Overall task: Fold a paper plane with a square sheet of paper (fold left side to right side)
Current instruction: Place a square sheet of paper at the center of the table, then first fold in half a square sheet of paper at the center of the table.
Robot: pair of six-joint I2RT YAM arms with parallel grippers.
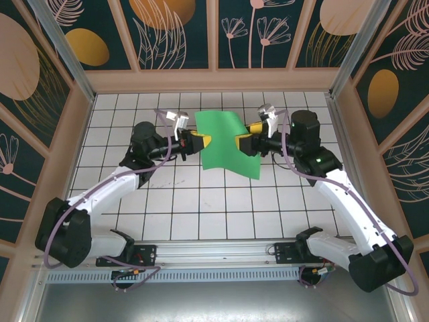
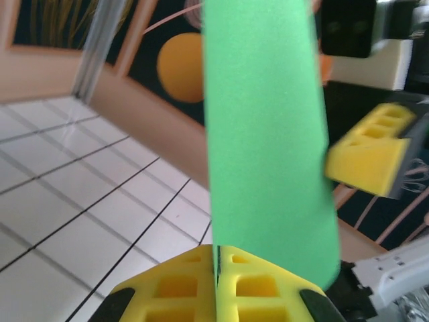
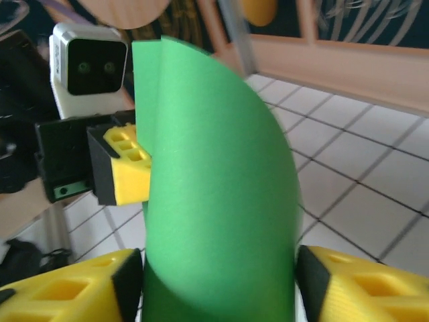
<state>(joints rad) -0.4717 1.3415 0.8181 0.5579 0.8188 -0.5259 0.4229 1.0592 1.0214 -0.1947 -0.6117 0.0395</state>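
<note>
The thin bright-green sheet of paper [image 1: 226, 144] hangs lifted between both grippers, bowed and uncreased. The left gripper [image 2: 216, 261] pinches its edge tightly. The right gripper [image 3: 218, 282] stands wide, with the paper curving between its fingers. The left-to-right fold seems only begun.

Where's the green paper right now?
Top view: the sheet hangs above the table, far middle, left gripper pinching its left edge, right gripper at its right.
</note>
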